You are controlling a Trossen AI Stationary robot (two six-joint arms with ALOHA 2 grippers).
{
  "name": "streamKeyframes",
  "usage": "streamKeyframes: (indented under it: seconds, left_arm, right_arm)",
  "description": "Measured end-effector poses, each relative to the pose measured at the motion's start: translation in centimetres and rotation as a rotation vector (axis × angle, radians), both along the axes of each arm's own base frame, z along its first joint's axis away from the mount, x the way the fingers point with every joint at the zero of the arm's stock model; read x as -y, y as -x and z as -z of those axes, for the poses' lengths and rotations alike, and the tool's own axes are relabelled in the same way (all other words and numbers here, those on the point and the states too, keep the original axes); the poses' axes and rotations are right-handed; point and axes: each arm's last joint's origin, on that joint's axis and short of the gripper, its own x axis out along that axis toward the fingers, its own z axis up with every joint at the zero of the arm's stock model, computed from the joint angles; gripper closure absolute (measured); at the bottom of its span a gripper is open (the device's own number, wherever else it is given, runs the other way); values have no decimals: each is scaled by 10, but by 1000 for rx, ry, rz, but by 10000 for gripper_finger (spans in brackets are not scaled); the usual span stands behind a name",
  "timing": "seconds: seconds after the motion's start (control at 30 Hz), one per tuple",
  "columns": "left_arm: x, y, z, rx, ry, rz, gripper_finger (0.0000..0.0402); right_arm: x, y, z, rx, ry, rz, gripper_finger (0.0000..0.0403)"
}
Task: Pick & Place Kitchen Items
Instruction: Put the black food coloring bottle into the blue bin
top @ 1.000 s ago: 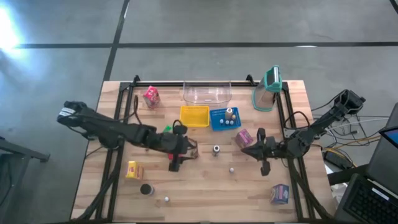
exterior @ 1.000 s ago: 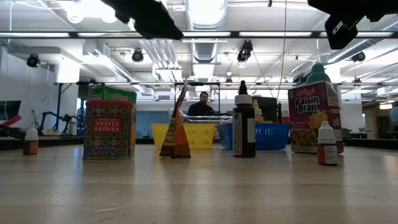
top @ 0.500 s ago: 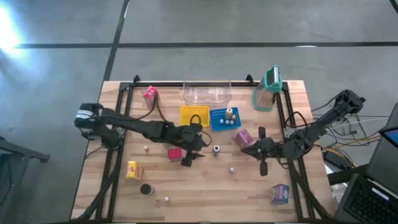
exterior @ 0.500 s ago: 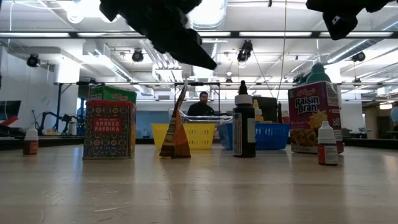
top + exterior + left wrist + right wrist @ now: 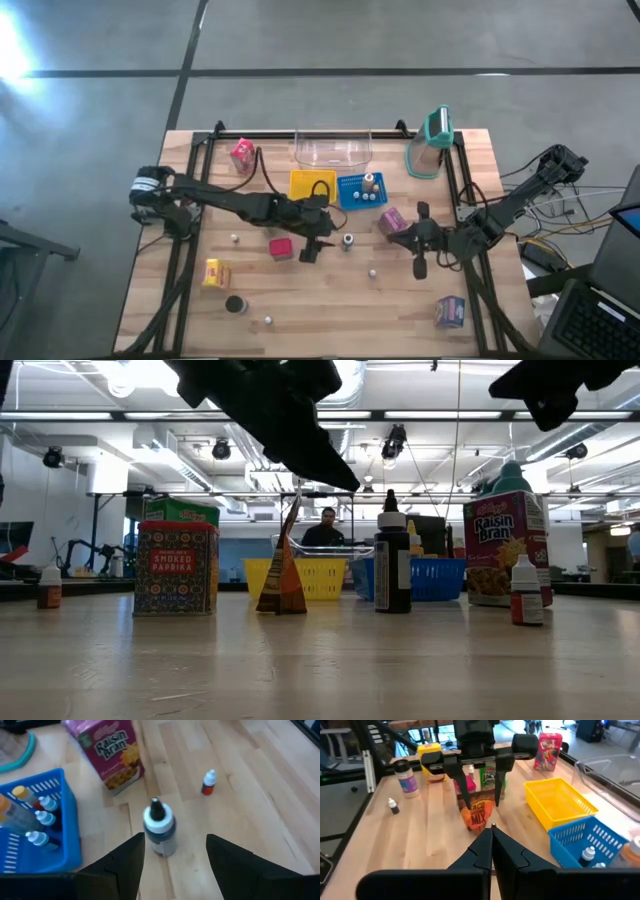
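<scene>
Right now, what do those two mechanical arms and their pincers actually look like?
Both arms are slim, jointed and black. The left arm has a white-banded joint near its base; cables trail beside the right arm. The left pincer has two broad, flat black fingers; the right pincer tapers into two black fingers ending in a point.

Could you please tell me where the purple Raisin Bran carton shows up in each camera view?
High view: Raisin Bran carton lies right of the table's centre, just off the blue basket.
Low view: it stands upright, right of the blue basket.
Left wrist view: it shows beyond the dark bottle, near the basket.
Right wrist view: not in it.
Shared landmark: the blue basket.
</scene>
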Motion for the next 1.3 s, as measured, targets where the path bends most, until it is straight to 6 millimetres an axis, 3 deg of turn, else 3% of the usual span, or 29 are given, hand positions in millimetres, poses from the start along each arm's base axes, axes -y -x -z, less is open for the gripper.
streamKeyframes:
  seconds: [0.17, 0.3, 0.47, 0.67, 0.83, 1.03, 1.3]
  left_arm:
    - [-2, 1, 6, -45, 3, -19, 184]
    - [-2, 6, -10, 15, 1, -54, 184]
    - [-5, 13, -24, 81, -8, -123, 184]
    - [-6, 21, -41, 137, -18, -167, 184]
    - [-7, 32, -51, 193, 3, -178, 184]
    - [-9, 49, -45, 258, 22, -193, 184]
    - [-13, 74, -47, 320, 26, -269, 184]
  right_arm:
    - [-2, -2, 3, -6, -29, 12, 394]
    - [-6, -13, 19, -69, -9, 41, 379]
    - [-4, -29, 38, -150, 17, 103, 329]
    - [-4, -46, 40, -188, -6, 108, 269]
    - [-2, -57, 40, -205, 13, 123, 241]
    - [3, -74, 42, -249, 2, 108, 235]
    - [5, -98, 42, -281, -1, 95, 261]
